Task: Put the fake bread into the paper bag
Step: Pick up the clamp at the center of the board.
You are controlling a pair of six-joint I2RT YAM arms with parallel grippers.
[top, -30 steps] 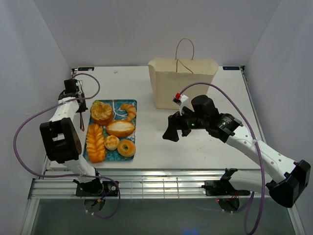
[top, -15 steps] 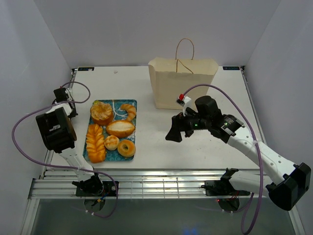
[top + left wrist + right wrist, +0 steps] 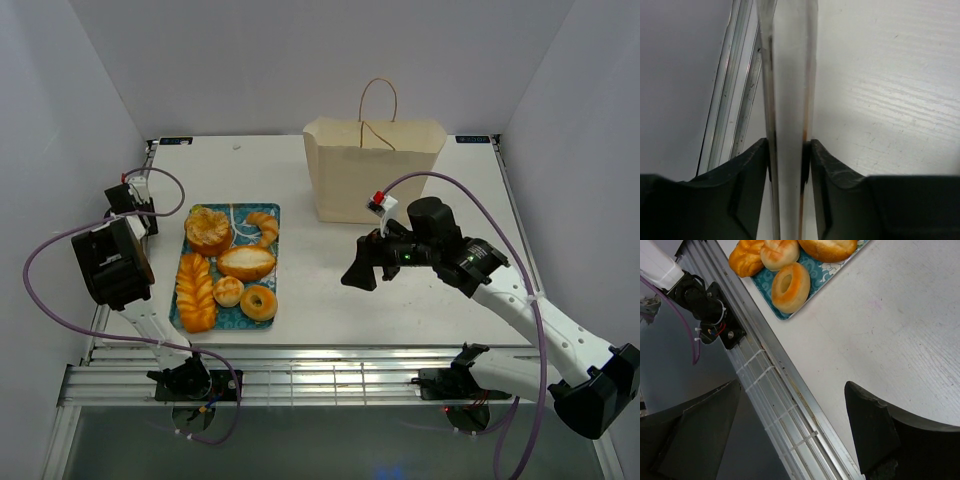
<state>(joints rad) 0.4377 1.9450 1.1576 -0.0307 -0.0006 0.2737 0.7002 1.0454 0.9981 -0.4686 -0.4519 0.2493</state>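
Nearest us, in the right wrist view, the right gripper (image 3: 790,395) hangs released and empty, its two dark fingers spread wide over the table (image 3: 900,330) just inside the metal rail (image 3: 775,375). In the overhead view it sits near mid-frame, well apart from both bread and bag. All the fake bread (image 3: 240,265) lies on the teal tray (image 3: 815,272) at left centre of the overhead view, none of it in the bag. The ring bagel (image 3: 259,301), small bun (image 3: 228,291) and braided loaf (image 3: 195,290) are along the near end, the oval roll (image 3: 246,263) is behind them, and the croissant (image 3: 265,227) and round pastry (image 3: 208,229) are at the far end. We judge these pieces light and fairly stiff, with a glossy skin that could slip, so we would pinch each across its narrow width, taking the bagel through its hole and over one side of the ring. At the far left edge, the left gripper (image 3: 788,150) shows its fingers about a pale strip; we cannot tell whether it is clenched. Farthest back, at top centre, the paper bag (image 3: 370,185) stands upright. It looks thin and light and would likely slide or tip if nudged, so we would drop the bread in from above.
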